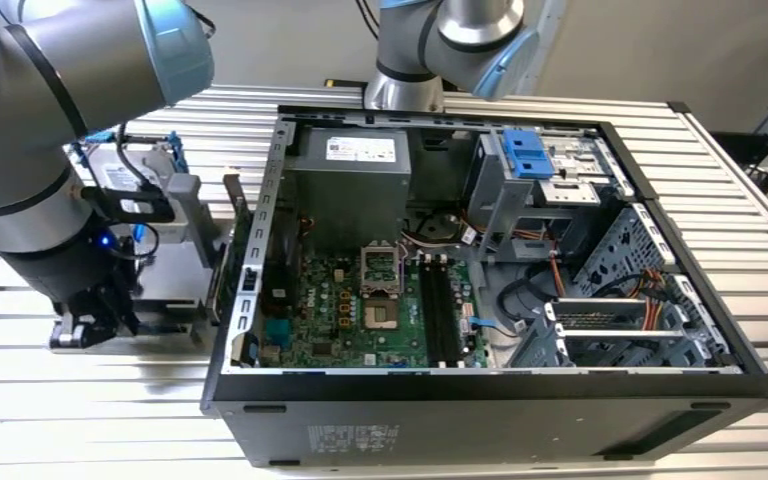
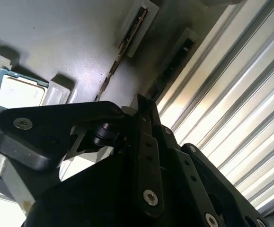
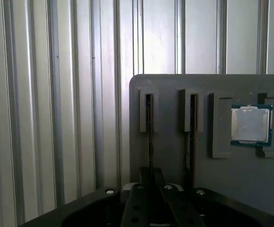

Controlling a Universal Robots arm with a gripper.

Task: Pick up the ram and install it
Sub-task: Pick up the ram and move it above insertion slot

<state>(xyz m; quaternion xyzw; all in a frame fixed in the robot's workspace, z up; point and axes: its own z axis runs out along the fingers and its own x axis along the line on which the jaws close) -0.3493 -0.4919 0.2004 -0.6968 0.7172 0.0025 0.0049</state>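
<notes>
Slatted table (image 1: 751,200) carried the open PC case (image 1: 491,405), with the arm (image 1: 37,130) outside the case on the exterior view's left. Grey holder (image 3: 170,142) lay under the gripper (image 3: 151,178). Jaws were narrow, nearly together, in line with the ram (image 3: 149,123), which stood on edge in a holder slot. Couldn't tell if they touched it. CPU (image 3: 251,124) sat in a holder recess.
</notes>
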